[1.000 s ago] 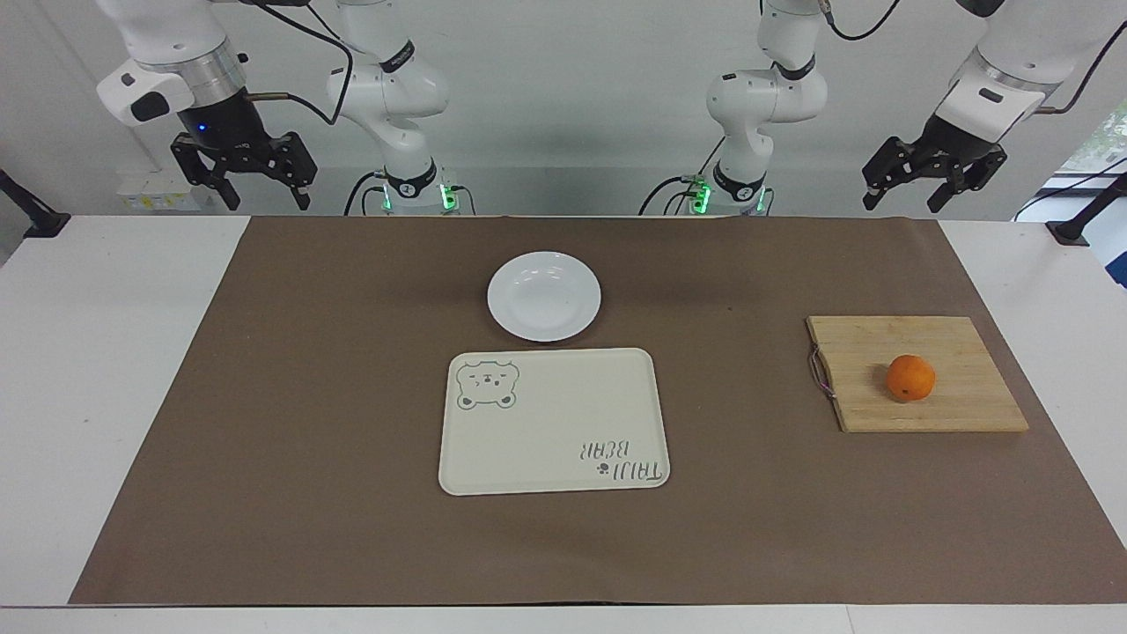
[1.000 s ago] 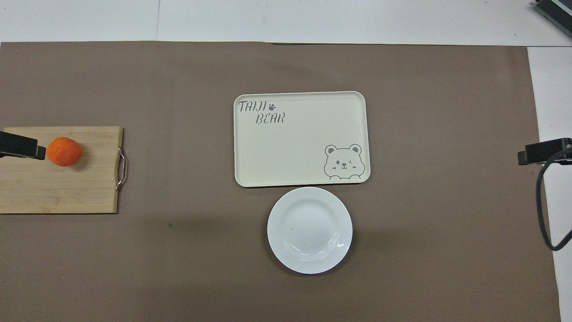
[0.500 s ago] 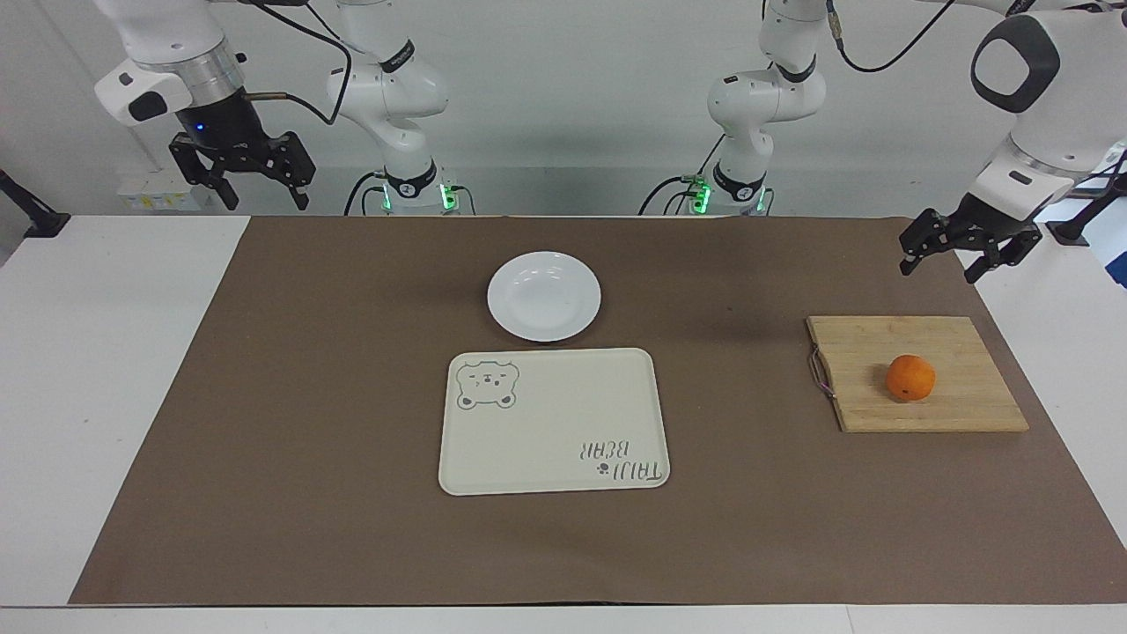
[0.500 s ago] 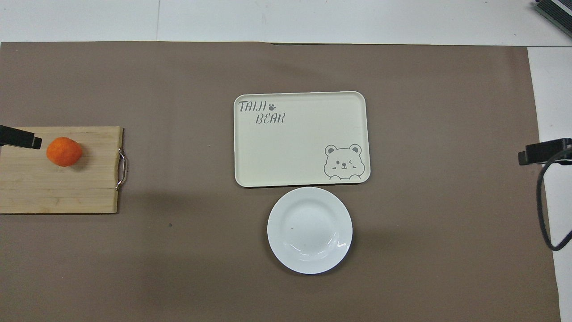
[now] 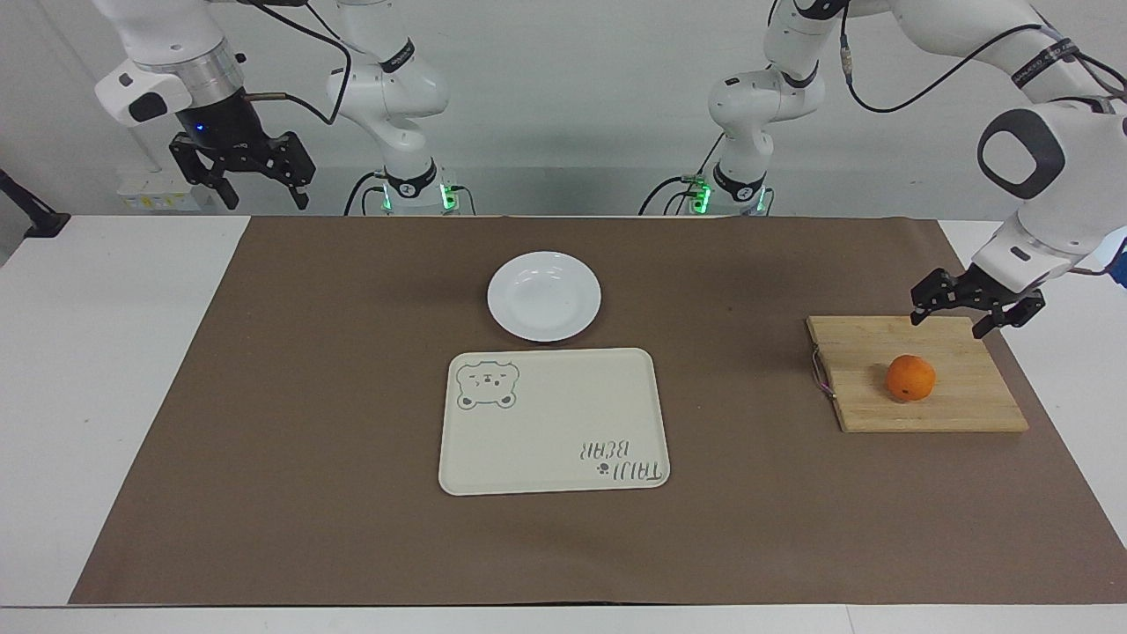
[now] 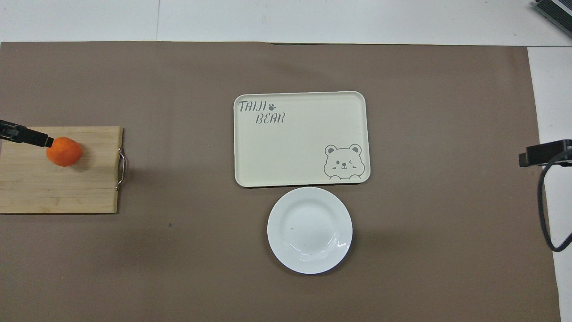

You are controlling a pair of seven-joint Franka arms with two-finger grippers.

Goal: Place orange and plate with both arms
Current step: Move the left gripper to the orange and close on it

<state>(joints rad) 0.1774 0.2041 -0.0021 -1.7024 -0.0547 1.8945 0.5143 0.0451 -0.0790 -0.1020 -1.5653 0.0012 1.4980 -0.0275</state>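
I find the orange (image 5: pixel 910 378) resting on the wooden cutting board (image 5: pixel 960 414) at the left arm's end of the surface (image 5: pixel 264 423), untouched. My left gripper (image 5: pixel 975 313) hangs over the board's half farther from the robots, above the orange and clear of it, fingers (image 5: pixel 984 326) spread apart. The plate (image 5: pixel 544 296) sits on the brown mat, mid-table, nearer to the robots than the cream bear tray (image 5: pixel 553 421) and just beside it. My right gripper (image 5: pixel 243 173) waits raised at the right arm's end of the surface, fingers spread, holding nothing. Overhead, only one left fingertip (image 6: pixel 27 135) shows, overlapping the orange's outline.
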